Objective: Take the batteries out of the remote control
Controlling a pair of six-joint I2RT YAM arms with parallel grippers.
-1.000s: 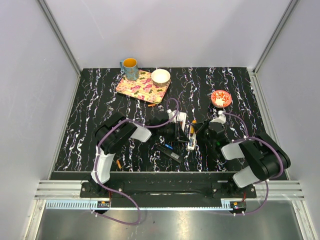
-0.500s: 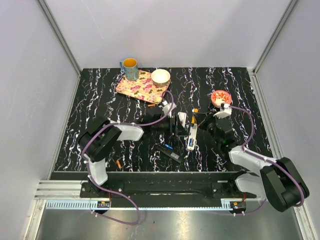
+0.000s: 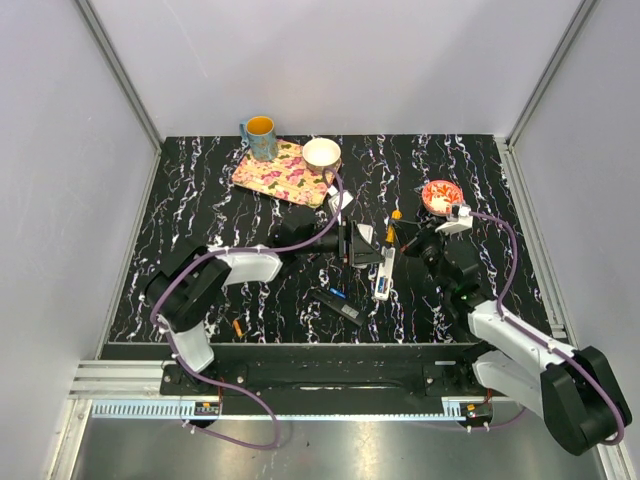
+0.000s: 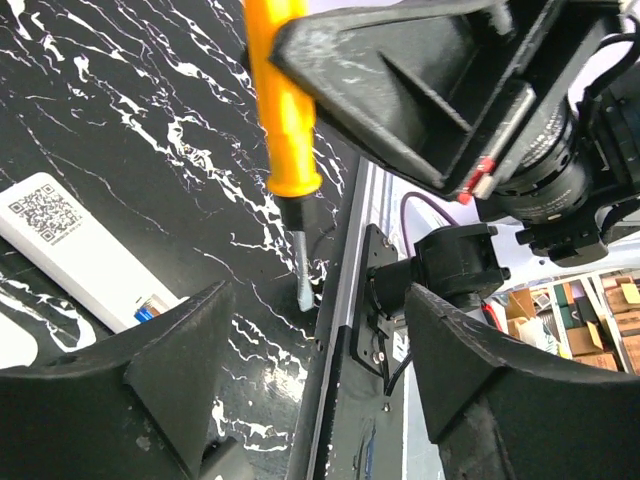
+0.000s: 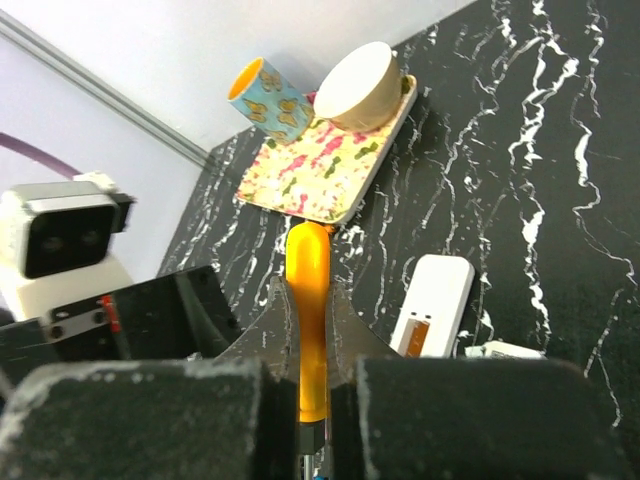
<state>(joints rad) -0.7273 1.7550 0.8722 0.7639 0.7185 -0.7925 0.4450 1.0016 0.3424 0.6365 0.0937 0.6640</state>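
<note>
The white remote control lies on the black table in the middle, its compartment open. An orange battery shows inside the remote control in the right wrist view. One orange battery lies loose near the left arm's base. A blue battery rests by the flat black bar. My left gripper stands open and empty, just left of the remote control. To the right of it, my right gripper is shut on an orange-handled screwdriver.
A flowered tray at the back left carries a mug and a white bowl. A small orange piece lies at the tray's front edge. A red bowl sits at the back right.
My left gripper has opened and shifted toward the back, away from the remote. The right arm has stretched toward the back, carrying the screwdriver up off the remote.
</note>
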